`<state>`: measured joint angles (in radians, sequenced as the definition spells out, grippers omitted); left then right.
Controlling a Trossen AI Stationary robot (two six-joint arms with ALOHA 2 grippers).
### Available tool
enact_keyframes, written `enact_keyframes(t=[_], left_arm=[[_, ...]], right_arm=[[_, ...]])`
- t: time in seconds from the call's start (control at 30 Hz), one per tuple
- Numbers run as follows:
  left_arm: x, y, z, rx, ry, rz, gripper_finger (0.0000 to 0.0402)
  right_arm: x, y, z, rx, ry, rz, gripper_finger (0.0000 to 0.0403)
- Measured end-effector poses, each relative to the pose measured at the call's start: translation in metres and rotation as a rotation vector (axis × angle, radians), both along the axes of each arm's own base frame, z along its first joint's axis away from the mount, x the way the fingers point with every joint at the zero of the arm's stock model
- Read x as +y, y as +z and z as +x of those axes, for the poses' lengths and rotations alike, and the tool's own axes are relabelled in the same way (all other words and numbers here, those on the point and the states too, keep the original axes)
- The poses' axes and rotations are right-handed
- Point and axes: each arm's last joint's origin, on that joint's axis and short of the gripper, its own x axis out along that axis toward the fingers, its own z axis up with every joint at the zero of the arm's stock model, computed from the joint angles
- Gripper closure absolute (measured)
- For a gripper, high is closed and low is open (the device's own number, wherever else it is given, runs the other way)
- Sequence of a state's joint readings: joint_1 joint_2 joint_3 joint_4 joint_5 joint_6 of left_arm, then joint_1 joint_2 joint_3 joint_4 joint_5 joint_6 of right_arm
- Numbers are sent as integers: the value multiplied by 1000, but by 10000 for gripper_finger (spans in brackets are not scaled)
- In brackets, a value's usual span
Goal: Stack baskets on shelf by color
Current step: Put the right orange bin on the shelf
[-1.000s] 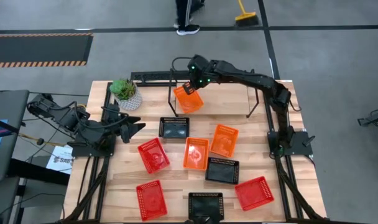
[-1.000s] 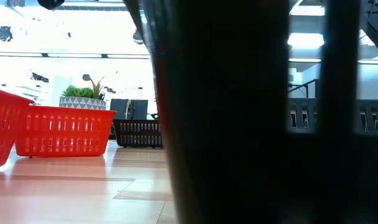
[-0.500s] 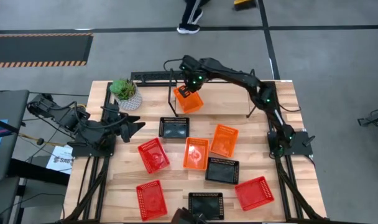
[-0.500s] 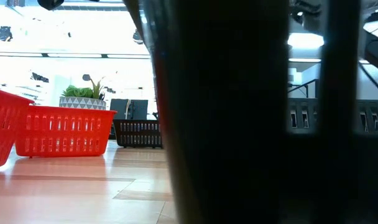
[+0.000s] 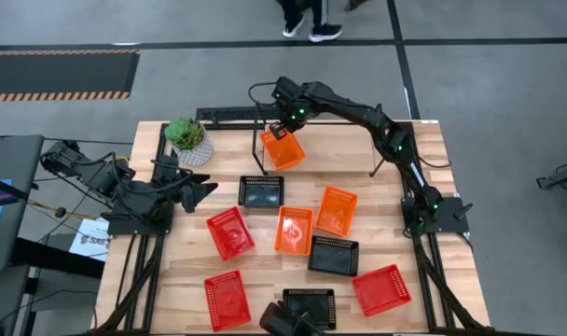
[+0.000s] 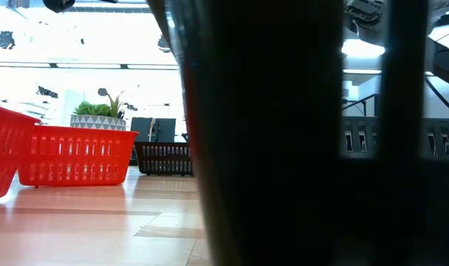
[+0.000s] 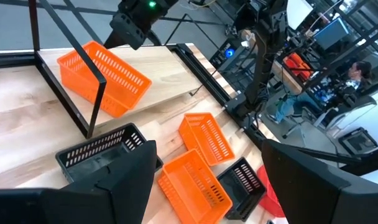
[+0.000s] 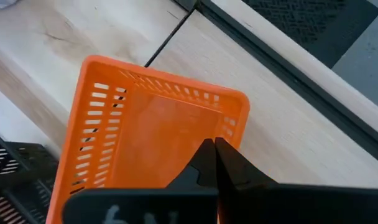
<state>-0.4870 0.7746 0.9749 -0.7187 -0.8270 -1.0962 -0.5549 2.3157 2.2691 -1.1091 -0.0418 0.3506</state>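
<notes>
An orange basket (image 5: 282, 149) sits askew on the left end of the shelf (image 5: 358, 154), a wood board in a black wire frame at the table's far side. My right gripper (image 5: 285, 126) is shut over it. My left gripper (image 5: 201, 187) waits open at the table's left edge, holding nothing. Loose on the table lie two orange baskets (image 5: 295, 230) (image 5: 337, 209), three red ones (image 5: 229, 231) (image 5: 226, 299) (image 5: 380, 289) and three black ones (image 5: 262, 191) (image 5: 334, 254) (image 5: 309, 306). My right gripper has its two fingers shut, with no wall of the orange basket (image 8: 229, 127) between them, at the basket's far end. The fingers come steeply from above. The basket rests on the shelf board (image 7: 170, 74), turned a little askew.
A potted plant (image 5: 188, 140) stands at the far left corner, beside the shelf's left post (image 5: 258, 140). The black basket at the near edge fills most of the low view (image 6: 283, 148). A person's feet (image 5: 311, 28) show on the floor beyond the table.
My right gripper has reached a little farther toward the table's far left and sunk; the orange basket has stayed where it was on the shelf's left end. The person beyond the table has walked to the right.
</notes>
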Motion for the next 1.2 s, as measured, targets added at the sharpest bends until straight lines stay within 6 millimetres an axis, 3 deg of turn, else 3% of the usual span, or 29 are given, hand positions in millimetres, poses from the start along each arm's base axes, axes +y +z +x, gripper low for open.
enact_keyframes(t=[0.4,0.7,1.2], left_arm=[[0,0,-1,5,10,9,123],[1,-1,-1,2,12,2,123],[0,-1,0,3,12,2,123]], right_arm=[[-1,-4,-1,23,-11,-17,401],[5,-22,7,81,3,0,398],[2,-22,2,141,-79,-49,395]])
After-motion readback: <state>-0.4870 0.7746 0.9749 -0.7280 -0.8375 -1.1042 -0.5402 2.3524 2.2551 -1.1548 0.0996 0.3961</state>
